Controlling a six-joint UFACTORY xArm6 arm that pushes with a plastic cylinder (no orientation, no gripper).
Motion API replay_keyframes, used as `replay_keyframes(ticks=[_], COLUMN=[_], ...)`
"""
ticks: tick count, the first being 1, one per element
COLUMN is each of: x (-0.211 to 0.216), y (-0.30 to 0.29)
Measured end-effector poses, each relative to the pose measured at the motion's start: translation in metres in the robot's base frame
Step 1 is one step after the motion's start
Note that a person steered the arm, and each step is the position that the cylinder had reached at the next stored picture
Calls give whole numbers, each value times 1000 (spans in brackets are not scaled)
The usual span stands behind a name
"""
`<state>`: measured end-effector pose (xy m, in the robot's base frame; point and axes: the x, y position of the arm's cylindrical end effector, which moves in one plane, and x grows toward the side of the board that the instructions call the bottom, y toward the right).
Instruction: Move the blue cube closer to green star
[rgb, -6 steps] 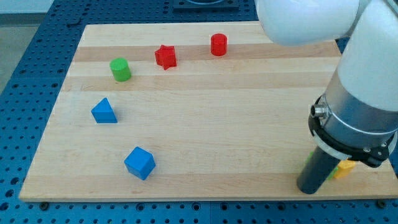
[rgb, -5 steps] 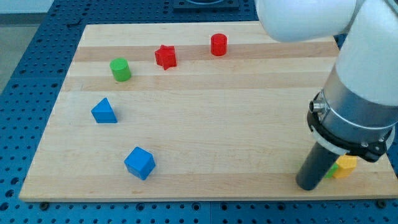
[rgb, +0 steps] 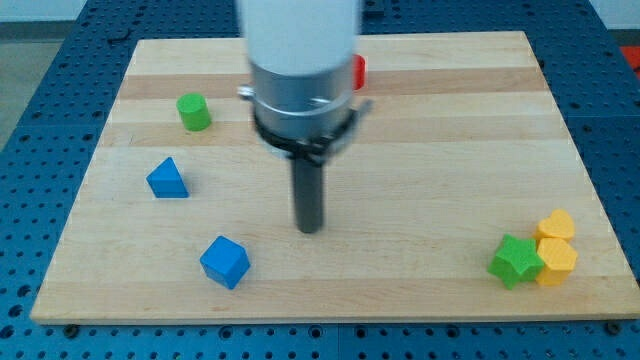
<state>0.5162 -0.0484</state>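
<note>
A pale wooden board (rgb: 420, 120) is lying on a blue perforated table (rgb: 40, 110), and it is filling most of the camera view. My arm (rgb: 300, 70) is coming down over the board's middle, slightly to the left, and it is ending in a dark rod with no jaws to open or close, so it is gripping nothing. My tip (rgb: 310, 229) is resting on the bare wood, near the board's centre.

The blue cube (rgb: 224, 262) is sitting to the left of my tip and a little nearer the board's near edge, apart from it and not touching it. The green star (rgb: 516, 260) is lying well apart from the blue cube, far over at the right near the near edge. It is touching a yellow block (rgb: 557, 262) on its right, and a second yellow block (rgb: 556, 226) is sitting just behind that one.

A blue triangular block (rgb: 167, 179) is standing at the left, farther back than the cube. A green cylinder (rgb: 193, 111) is standing beyond it, towards the far left. A red block (rgb: 359, 70) is peeking out from behind the arm at the far side, and its shape is mostly hidden.
</note>
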Motion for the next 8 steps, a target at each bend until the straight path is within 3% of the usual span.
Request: replay_keyframes(ticks=[1,2,3,4,7,8], x=[-4,21,64,71,27,23], y=[-83,-176,-193,-169,-29,-66])
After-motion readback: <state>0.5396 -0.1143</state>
